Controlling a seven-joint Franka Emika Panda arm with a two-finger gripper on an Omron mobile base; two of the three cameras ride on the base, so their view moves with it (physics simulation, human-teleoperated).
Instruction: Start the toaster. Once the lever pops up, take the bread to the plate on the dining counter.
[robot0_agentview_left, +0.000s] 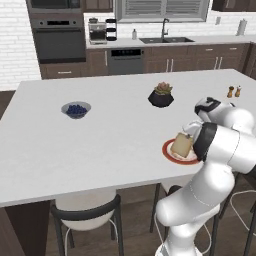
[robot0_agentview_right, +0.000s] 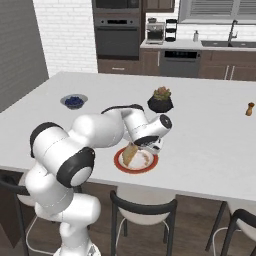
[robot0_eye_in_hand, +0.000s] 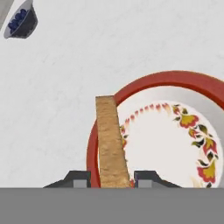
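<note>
1. looking down the gripper (robot0_eye_in_hand: 112, 179), you see the bread (robot0_eye_in_hand: 111, 142) edge-on between its fingertips; whether they pinch or have let go, you cannot tell.
2. bread stands over the plate (robot0_eye_in_hand: 210, 89) rim's left side.
3. dining counter (robot0_agentview_left: 100, 135) lies open leftward; berry bowl (robot0_agentview_left: 76, 109) well apart.

text: none I can read | labels, brands, numbers, signs: none legible | plate (robot0_eye_in_hand: 210, 87): painted flowers only, no lettering | appliances behind: too small to tell
</note>
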